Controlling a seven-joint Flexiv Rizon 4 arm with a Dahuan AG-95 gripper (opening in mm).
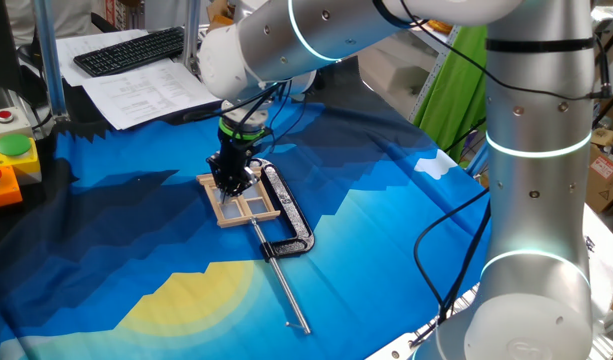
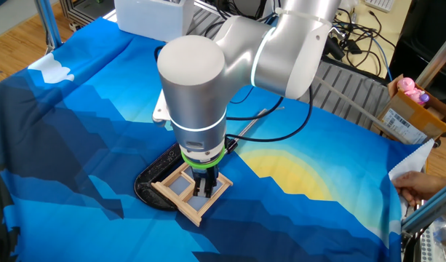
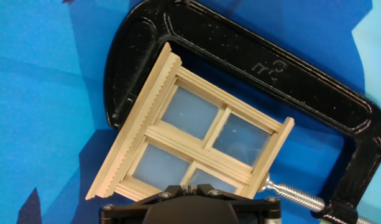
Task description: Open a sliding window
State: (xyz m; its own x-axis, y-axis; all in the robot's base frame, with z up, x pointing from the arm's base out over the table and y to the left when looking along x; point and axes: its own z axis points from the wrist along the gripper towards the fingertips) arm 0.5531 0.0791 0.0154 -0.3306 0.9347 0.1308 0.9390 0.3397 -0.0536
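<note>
The sliding window [image 3: 196, 140], a small pale wood frame with crossbars and four panes, lies flat on the blue cloth, held inside the black clamp [image 3: 271, 68]. It also shows in one fixed view [image 1: 248, 207] and in the other fixed view [image 2: 172, 195]. My gripper [image 3: 190, 185] points straight down over the window's near edge, at the middle upright bar. Its fingers are pressed together with no gap that I can see. The tips sit at or just above the wood; contact is hidden. The gripper also shows in the fixed views [image 1: 231, 183] [image 2: 202, 188].
The clamp's long silver rod [image 1: 284, 285] runs toward the table's front. A keyboard [image 1: 131, 48] and papers [image 1: 136, 95] lie at the back. A button box [image 1: 11, 160] stands at the left. A cardboard box [image 2: 412, 113] and a person's hand [image 2: 426, 185] are at one side.
</note>
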